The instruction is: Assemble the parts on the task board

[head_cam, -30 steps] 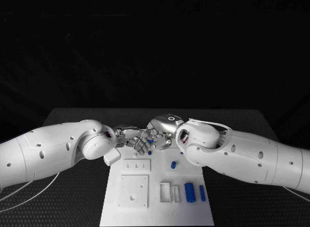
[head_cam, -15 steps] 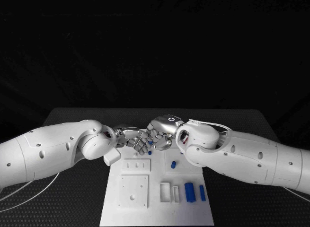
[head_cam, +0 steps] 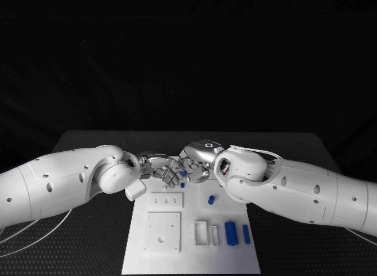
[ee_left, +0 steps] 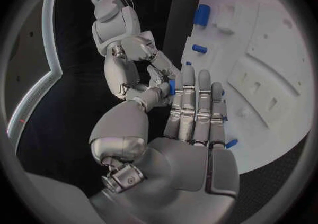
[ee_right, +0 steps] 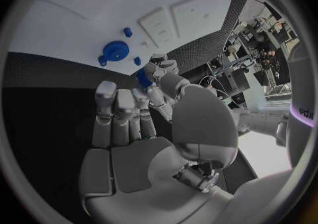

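At the far end of the flat white plastic task board [head_cam: 191,241], the two silver hands meet, fingertips together, just above the board. Between them is a small blue peg-shaped part [ee_right: 143,79]. In the right wrist view, the fingers of the left hand [head_cam: 162,171] seem to pinch this blue part while the right hand [head_cam: 193,167] touches it too. I think both hands are holding it, but the fingers crowd close and I cannot be sure which one really has the grip.

This looks like a hand-over step, or turning the part the right way round before it goes into the board. The next move needs one hand to take a firm hold and the other to let go slowly, so the little part does not fall.

Both white arms are bent in from the sides, wrists turned toward each other.

Other blue parts wait on the board: a round blue disc [ee_right: 116,51], a short blue peg [head_cam: 210,200], and two long blue bars [head_cam: 231,233] near the robot.
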You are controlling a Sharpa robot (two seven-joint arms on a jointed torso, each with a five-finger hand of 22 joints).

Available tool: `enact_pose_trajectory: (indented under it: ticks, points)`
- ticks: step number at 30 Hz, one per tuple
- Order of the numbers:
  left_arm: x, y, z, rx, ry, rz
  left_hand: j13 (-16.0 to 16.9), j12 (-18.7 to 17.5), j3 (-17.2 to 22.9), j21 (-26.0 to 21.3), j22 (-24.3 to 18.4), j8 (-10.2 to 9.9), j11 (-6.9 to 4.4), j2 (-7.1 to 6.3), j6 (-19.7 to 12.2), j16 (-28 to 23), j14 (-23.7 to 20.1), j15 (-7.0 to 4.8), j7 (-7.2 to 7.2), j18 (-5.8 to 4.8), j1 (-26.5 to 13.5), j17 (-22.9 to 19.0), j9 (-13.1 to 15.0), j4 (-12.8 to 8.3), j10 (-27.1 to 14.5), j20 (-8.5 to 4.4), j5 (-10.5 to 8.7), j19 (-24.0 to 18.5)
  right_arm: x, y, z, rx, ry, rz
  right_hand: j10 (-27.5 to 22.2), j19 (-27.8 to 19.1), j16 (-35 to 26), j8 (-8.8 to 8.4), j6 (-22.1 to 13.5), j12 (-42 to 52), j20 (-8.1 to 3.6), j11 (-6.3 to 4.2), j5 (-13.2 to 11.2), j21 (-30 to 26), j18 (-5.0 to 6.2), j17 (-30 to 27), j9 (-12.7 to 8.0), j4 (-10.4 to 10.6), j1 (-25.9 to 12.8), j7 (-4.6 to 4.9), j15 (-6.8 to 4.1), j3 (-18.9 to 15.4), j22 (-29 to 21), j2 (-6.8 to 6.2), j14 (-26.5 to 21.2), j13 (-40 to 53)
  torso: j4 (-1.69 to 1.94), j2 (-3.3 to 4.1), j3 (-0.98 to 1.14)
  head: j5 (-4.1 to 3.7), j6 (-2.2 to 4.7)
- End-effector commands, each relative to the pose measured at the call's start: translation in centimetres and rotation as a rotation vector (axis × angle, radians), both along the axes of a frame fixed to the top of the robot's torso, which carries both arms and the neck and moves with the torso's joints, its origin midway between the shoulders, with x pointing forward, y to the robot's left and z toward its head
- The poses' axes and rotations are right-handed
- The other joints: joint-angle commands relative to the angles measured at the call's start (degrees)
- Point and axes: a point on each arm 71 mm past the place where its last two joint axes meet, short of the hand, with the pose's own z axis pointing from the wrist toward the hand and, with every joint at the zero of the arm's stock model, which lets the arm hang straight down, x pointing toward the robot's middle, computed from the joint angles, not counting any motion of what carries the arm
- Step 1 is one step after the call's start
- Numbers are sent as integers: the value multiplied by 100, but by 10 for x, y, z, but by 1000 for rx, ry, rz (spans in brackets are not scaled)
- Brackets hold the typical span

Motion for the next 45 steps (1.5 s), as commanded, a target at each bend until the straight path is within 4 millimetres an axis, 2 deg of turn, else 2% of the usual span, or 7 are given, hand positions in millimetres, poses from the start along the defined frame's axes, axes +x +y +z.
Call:
enact_pose_trajectory:
  ticks: [1,11,17,20,25,35,45]
  points:
    - [0,-2,2,-16,-3,-3,-7,-22,18,-17,10,15,-19,2,20,-1,0,2,-5,-88,21,-3,8,-31,3,48,40,8,-4,4,0,-2,1,32,50,33,22,169,274,14,-1,-2,36,25,89,-6,92,-13,-6,168,-45,37,7,60,15,3,3,2,2,7,1]
    - [0,-2,0,-2,7,6,-10,-29,1,-16,22,3,-13,-55,5,-1,-4,4,3,-88,-16,-5,9,-45,-3,50,17,12,-5,6,0,0,1,36,69,36,22,171,281,29,1,-4,55,26,89,-8,92,-16,-14,166,-46,41,6,58,18,19,2,-1,0,8,-14]
    - [0,-1,-1,14,15,18,-30,-70,-200,-42,44,-57,15,-760,-66,-35,-39,18,30,-88,-419,-34,7,293,-47,27,-668,39,-4,6,0,-1,2,35,72,37,22,171,283,30,1,-5,62,27,89,-8,92,-18,-16,165,-47,42,6,57,19,21,-4,0,2,9,-22]
    - [-1,-1,-2,30,24,14,-29,-76,-567,-58,67,-64,21,-867,-86,-33,-52,23,37,-88,-649,-34,29,299,-55,28,-476,19,-4,6,0,0,1,34,76,37,21,171,284,33,1,-5,65,27,89,-9,92,-18,-17,165,-47,42,5,56,19,24,-1,1,2,7,-27]
    - [-2,-1,-3,51,36,3,-26,-72,-735,-88,66,-66,13,-1028,-81,-28,-43,9,28,-88,-759,-35,42,330,-47,5,-597,26,-5,6,0,0,1,34,73,38,21,171,285,28,1,-5,68,27,89,-9,92,-20,-18,164,-48,43,5,55,20,20,5,-2,2,-5,-33]
    - [-3,-2,-8,68,44,4,-24,-71,-741,-103,65,-69,9,-1097,-79,-27,-41,2,24,-88,-770,-37,48,376,-46,-8,-652,41,-5,6,0,0,0,36,79,39,21,171,286,33,1,-6,73,27,89,-10,92,-22,-20,164,-48,45,5,55,21,25,-1,0,-1,-4,-48]
    - [-2,-1,-8,65,38,11,-22,-72,-707,-130,79,-78,13,-819,-87,-27,-48,6,29,-88,-605,-40,64,347,-54,-4,-664,44,-6,7,0,-3,3,38,80,42,21,171,288,30,1,-7,78,28,89,-11,92,-25,-22,163,-49,47,5,54,23,24,0,-2,1,-9,-66]
